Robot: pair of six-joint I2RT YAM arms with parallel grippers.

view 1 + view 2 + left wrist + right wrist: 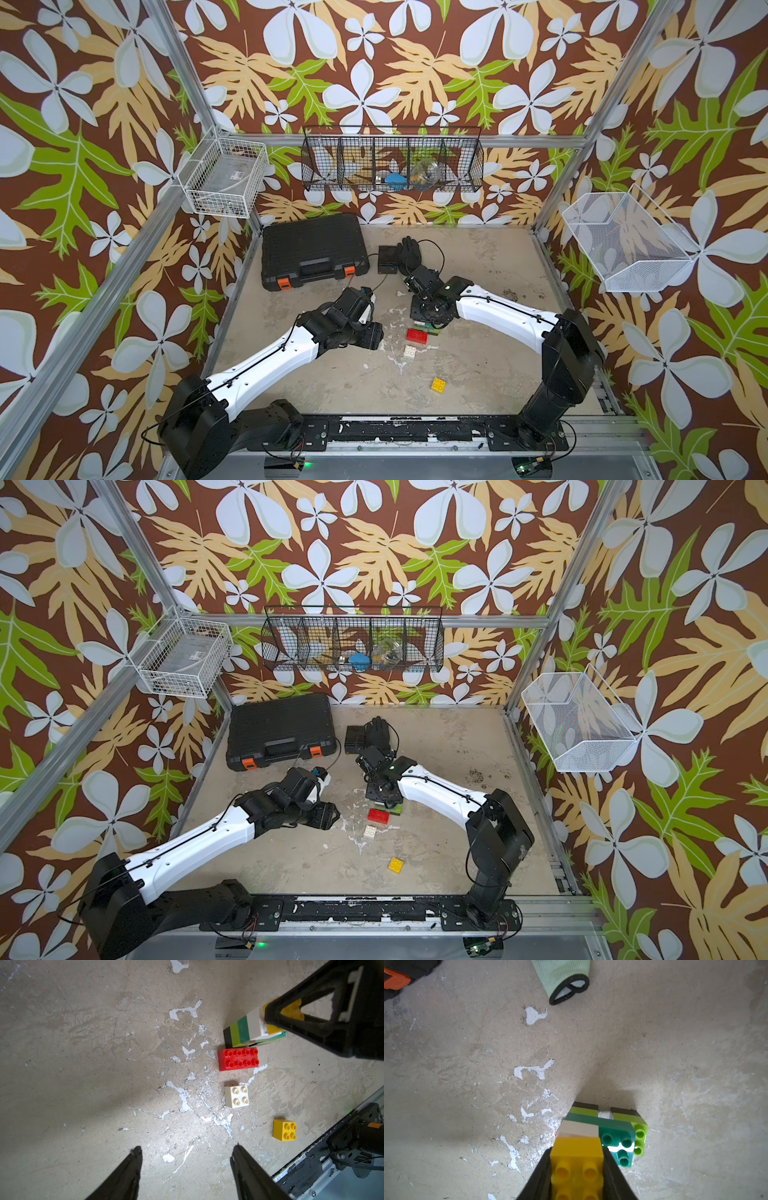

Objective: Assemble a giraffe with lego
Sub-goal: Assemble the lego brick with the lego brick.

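1. While the right end effector (576,1150) pinches the top yellow brick (576,1169), the giraffe (245,1031) stands upright beneath it, black legs on the worktop (83,1064). That arm is taken.
2. Left end effector (187,1148): jaws spread, empty, hovering over bare worktop.
3. Loose lego lies ahead of the left end effector, toward the right arm. The white brick (236,1096) is nearer, with the red brick (238,1059) past it, just beside the giraffe's legs. A loose yellow brick (284,1130) sits off to the side, well apart.
4. Red's long axis runs along the line in which the left jaws part. Judged: the wrist must turn to close across its narrow width. White is square, so no turn is needed.
5. Judged: the left arm is free and nearer, so the next pick is its job.
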